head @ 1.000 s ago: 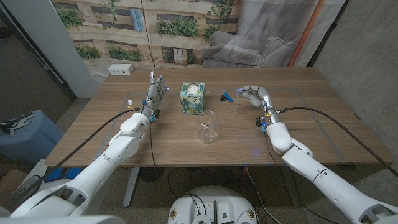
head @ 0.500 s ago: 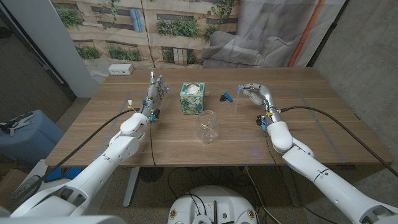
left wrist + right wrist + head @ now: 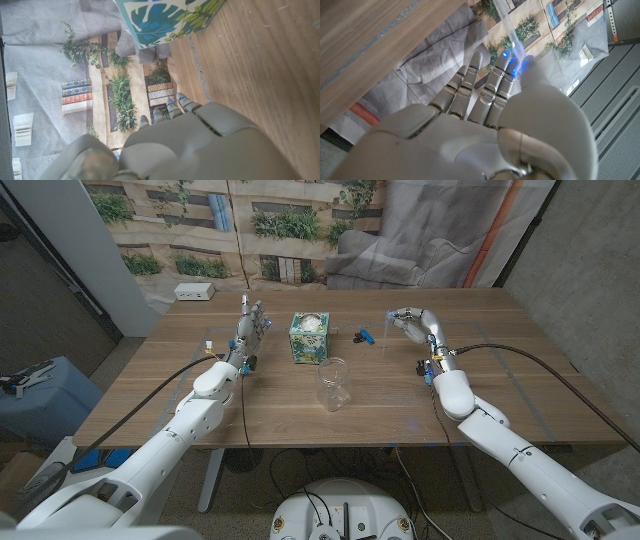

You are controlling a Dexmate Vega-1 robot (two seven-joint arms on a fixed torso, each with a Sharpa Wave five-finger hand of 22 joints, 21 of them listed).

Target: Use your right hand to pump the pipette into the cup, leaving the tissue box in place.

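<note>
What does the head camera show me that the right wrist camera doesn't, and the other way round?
Head view's own: the clear cup, the leaf-print tissue box and the left hand, fingers apart, holding nothing. Right wrist view's own: a close look at the fingers and thumb pinching the clear pipette, with a blue glow at the fingertips. Shared: the right hand, the pipette it holds, and the wooden table.
</note>
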